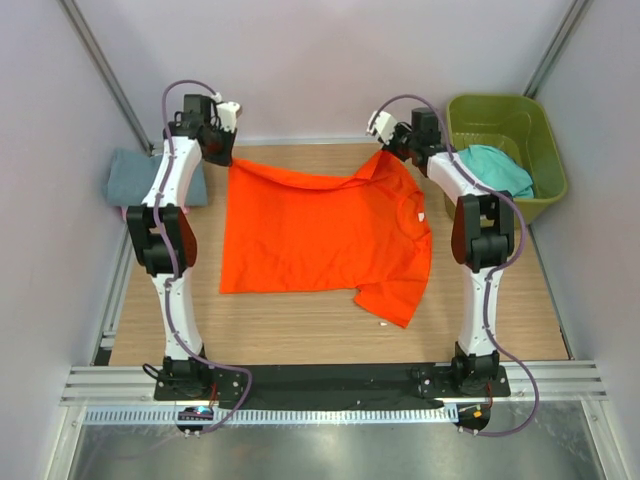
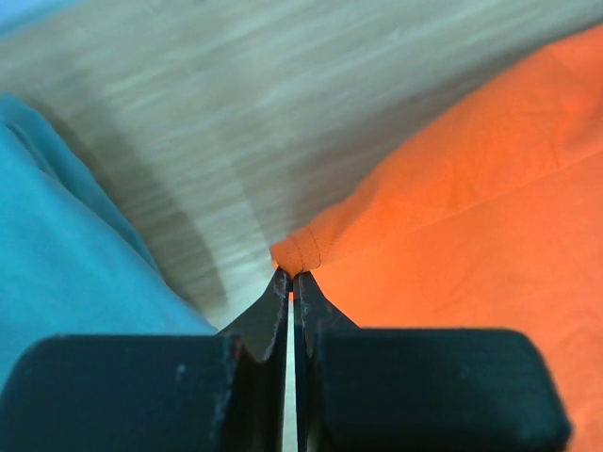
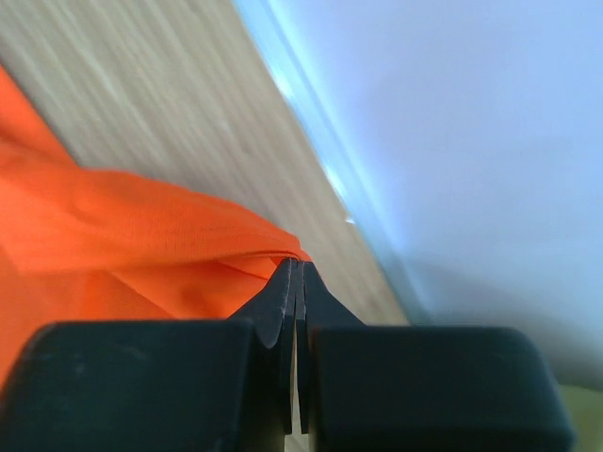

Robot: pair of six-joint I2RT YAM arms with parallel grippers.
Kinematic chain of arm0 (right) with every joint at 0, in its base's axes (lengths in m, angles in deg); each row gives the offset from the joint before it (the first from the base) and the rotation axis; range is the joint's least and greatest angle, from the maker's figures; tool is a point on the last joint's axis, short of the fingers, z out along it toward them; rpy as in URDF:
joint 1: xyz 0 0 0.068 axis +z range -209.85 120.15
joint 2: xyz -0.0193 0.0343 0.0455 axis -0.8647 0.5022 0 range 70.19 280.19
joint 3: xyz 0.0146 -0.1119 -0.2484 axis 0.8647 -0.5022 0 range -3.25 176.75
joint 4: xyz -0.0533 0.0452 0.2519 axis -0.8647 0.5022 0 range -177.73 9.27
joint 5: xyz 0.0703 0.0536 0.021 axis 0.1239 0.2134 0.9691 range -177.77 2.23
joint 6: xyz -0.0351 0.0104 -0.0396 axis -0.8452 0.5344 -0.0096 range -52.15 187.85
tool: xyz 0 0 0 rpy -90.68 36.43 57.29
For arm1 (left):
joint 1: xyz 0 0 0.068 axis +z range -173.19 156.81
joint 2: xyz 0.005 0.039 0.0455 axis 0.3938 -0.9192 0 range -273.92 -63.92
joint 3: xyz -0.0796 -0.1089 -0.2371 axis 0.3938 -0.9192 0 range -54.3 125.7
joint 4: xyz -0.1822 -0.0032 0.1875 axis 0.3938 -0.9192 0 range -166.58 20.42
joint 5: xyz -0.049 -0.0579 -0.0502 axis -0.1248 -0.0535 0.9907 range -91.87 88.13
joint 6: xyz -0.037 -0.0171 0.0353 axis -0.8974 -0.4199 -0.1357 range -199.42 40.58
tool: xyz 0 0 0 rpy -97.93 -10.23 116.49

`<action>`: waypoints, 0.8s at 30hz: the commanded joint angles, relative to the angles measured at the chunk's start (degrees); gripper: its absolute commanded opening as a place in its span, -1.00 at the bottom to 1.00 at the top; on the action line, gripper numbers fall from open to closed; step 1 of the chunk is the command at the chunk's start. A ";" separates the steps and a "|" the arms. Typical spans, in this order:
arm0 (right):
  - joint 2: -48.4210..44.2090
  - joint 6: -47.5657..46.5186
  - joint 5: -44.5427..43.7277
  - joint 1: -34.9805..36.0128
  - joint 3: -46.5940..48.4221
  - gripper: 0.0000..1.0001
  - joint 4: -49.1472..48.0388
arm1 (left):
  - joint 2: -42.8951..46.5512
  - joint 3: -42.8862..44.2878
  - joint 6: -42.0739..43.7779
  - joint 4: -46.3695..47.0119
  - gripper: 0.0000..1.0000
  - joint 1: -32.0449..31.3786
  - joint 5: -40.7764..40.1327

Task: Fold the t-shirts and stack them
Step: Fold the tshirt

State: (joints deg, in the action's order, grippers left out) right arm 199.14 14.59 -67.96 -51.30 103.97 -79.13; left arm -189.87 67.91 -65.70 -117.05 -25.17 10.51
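A bright orange t-shirt lies spread on the wooden table, its white neck label at the right. My left gripper is shut on the shirt's far left corner. My right gripper is shut on the shirt's far right edge and lifts it slightly. A folded grey-blue t-shirt lies at the far left, showing as blue cloth in the left wrist view. A teal t-shirt hangs in the tub at the right.
An olive-green plastic tub stands at the far right beside the right arm. Grey walls close the table on three sides. A metal rail runs along the near edge.
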 commanded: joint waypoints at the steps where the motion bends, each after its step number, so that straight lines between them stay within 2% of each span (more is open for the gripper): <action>1: -8.17 -3.78 -2.67 -0.65 -1.31 -0.97 -4.29 | -1.22 5.56 -0.79 1.49 -1.00 0.40 -0.52; 4: -10.11 -3.44 -4.42 -0.74 -1.57 -0.97 -3.77 | -2.28 10.22 -1.67 0.01 -1.00 0.40 -0.52; 7: -13.19 0.33 -6.27 -0.82 -2.28 -0.97 -4.21 | -0.88 11.37 -3.51 0.70 -1.00 0.40 -0.52; 13: -18.28 16.57 -7.16 -0.56 -1.39 -0.97 1.41 | 3.51 12.96 -5.10 -1.83 -1.00 -1.62 1.41; 16: -23.46 17.57 -6.98 -0.12 -6.39 -0.97 2.30 | 5.18 14.19 -6.15 -5.52 -1.00 -2.07 3.00; 20: -28.74 17.74 -9.17 0.85 -12.55 -0.97 3.52 | 7.64 12.53 -6.68 -8.61 -1.00 -2.15 2.47; 24: -32.78 18.02 -9.79 1.81 -17.56 -0.97 5.64 | 13.43 5.42 -7.12 -6.60 -1.00 -2.07 3.26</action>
State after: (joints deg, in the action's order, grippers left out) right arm 170.75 30.77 -76.31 -50.38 89.39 -74.76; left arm -183.45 75.76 -71.75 -123.84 -27.55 12.28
